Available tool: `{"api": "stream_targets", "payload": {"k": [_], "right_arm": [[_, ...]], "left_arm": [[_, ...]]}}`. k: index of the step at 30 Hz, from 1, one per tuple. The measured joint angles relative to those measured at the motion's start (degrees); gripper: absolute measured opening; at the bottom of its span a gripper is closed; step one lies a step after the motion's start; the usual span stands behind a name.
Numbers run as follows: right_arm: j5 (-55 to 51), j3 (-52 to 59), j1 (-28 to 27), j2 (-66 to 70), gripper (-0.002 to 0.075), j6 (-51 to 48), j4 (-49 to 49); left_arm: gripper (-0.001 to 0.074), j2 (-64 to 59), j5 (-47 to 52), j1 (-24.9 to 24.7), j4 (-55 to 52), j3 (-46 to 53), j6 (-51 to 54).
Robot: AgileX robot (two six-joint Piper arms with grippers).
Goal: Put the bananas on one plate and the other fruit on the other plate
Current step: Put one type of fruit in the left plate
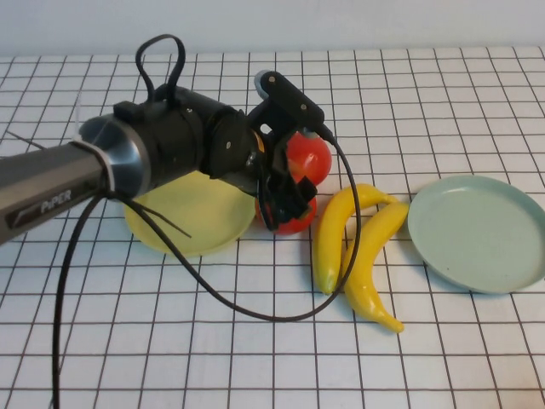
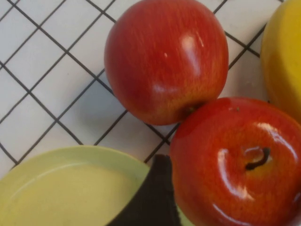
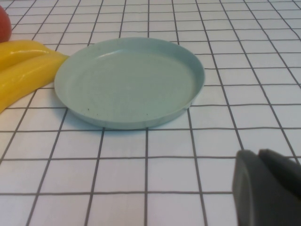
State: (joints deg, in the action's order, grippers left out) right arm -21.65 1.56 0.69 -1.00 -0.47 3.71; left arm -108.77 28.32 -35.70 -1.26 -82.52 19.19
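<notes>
Two red apples lie between the pale yellow plate (image 1: 183,223) and the bananas: a far apple (image 1: 310,158) and a near apple (image 1: 296,220). My left gripper (image 1: 286,198) hangs over the near apple (image 2: 235,155), open, with one dark finger (image 2: 153,197) close against its side above the yellow plate's rim (image 2: 61,160). The other finger is out of view. The far apple (image 2: 164,61) rests on the table. Two yellow bananas (image 1: 330,239) (image 1: 375,260) lie side by side left of the pale blue-green plate (image 1: 481,232). My right gripper (image 3: 257,162) is shut and empty, low over the table near that plate (image 3: 129,80).
The table is a white cloth with a black grid. The left arm's black cable (image 1: 255,311) loops over the table in front of the yellow plate. The right arm does not show in the high view. One banana's end is close to the blue-green plate's side.
</notes>
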Motion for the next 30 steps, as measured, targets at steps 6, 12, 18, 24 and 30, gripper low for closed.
{"api": "stream_targets", "payload": {"k": [6,12,18,24,30], "right_arm": [[0.0,0.0,0.0,0.0,-0.0016,0.0,0.0],[0.0,0.0,0.0,0.0,-0.0016,0.0,0.0],[0.0,0.0,0.0,0.0,-0.0016,0.0,0.0],[0.0,0.0,0.0,0.0,-0.0016,0.0,0.0],[0.0,0.0,0.0,0.0,-0.0016,0.0,0.0]], "left_arm": [[0.0664,-2.52,-0.38,0.0,0.1,-0.66,0.0],[0.0664,-4.15,-0.69,0.0,0.67,-0.79,0.0],[0.0664,-4.88,-1.81,0.0,1.26,-1.25,0.0],[0.059,-4.88,-2.17,0.0,0.26,-1.25,-0.14],[0.0581,-1.92,-1.23,0.0,-3.78,-1.25,-4.01]]}}
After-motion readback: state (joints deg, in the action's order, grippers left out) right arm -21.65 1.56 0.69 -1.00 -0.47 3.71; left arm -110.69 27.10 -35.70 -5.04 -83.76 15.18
